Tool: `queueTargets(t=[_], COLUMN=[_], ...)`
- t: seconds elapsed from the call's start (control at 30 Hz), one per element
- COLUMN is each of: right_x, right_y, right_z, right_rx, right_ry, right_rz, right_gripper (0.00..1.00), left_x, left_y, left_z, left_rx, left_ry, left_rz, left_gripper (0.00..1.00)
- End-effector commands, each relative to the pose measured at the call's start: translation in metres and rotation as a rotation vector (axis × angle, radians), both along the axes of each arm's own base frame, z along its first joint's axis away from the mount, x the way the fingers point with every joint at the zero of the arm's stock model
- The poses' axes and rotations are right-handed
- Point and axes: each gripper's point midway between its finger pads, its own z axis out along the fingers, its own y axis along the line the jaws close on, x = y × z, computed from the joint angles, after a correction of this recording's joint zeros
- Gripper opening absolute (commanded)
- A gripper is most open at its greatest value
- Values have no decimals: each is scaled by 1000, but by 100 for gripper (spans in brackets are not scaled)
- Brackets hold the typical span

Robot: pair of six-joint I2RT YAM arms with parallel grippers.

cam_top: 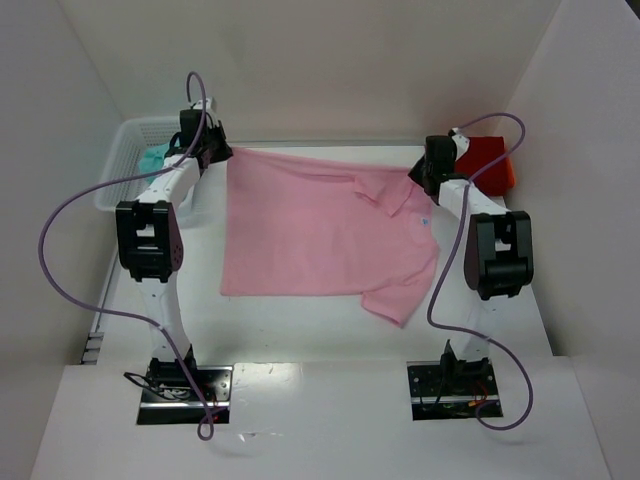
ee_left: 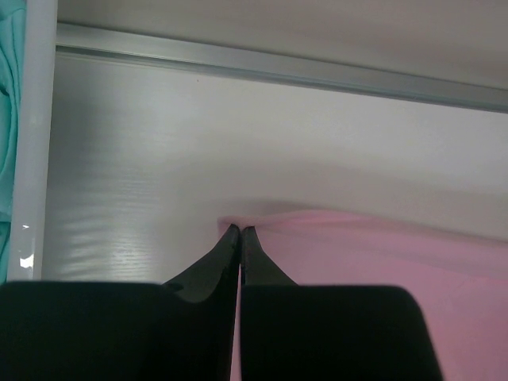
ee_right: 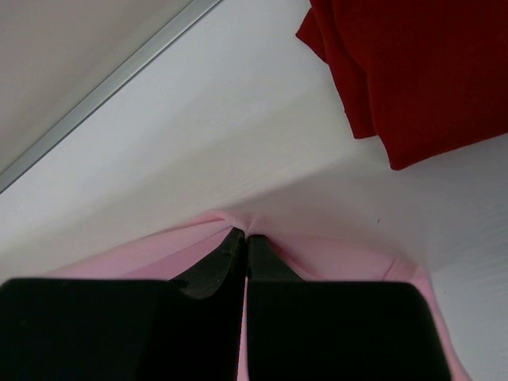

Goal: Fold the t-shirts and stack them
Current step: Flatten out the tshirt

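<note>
1. Pink t-shirt (cam_top: 320,235) is pinched at both far corners: left claw (ee_left: 240,232) clamps the far-left one, right claw (ee_right: 244,236) the far-right.
2. It lies spread on the white worktop (cam_top: 300,335).
3. Red t-shirt (cam_top: 487,160) sits just beyond the right claw; teal t-shirt (cam_top: 152,157) lies in the mesh basket (cam_top: 118,175), far left.

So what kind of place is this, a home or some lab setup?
Probably a robot lab cell: white walls box in a white table, two arms are bolted at its near edge, and the left gripper and right gripper pinch a pink t-shirt.
</note>
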Motion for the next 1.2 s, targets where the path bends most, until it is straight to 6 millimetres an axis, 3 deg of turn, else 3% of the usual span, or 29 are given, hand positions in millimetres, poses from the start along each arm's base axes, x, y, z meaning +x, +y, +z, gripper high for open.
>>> queueTargets(t=[0.0,0.47,0.53,0.57,1.07,1.17], right_x=[27,34,34,36,43,48], right_y=[-13,-21,-20,-23,-14,-13], right_z=[28,26,26,28,-35,-33], right_rx=[-30,-54,-57,-59,-48,-52], right_ry=[-93,-95,-93,-102,16,12], right_rz=[-31,-15,-1,5,94,109], right_gripper=[0,0,0,1,8,14], left_x=[10,12,8,9,7,7], left_y=[7,5,5,3,-10,-15], left_z=[8,6,-4,5,-24,-29], left_rx=[38,25,25,20,18,27], left_ry=[-33,-33,-10,-31,28,36], left_rz=[3,-2,-2,-11,-79,-94], left_gripper=[0,0,0,0,0,0])
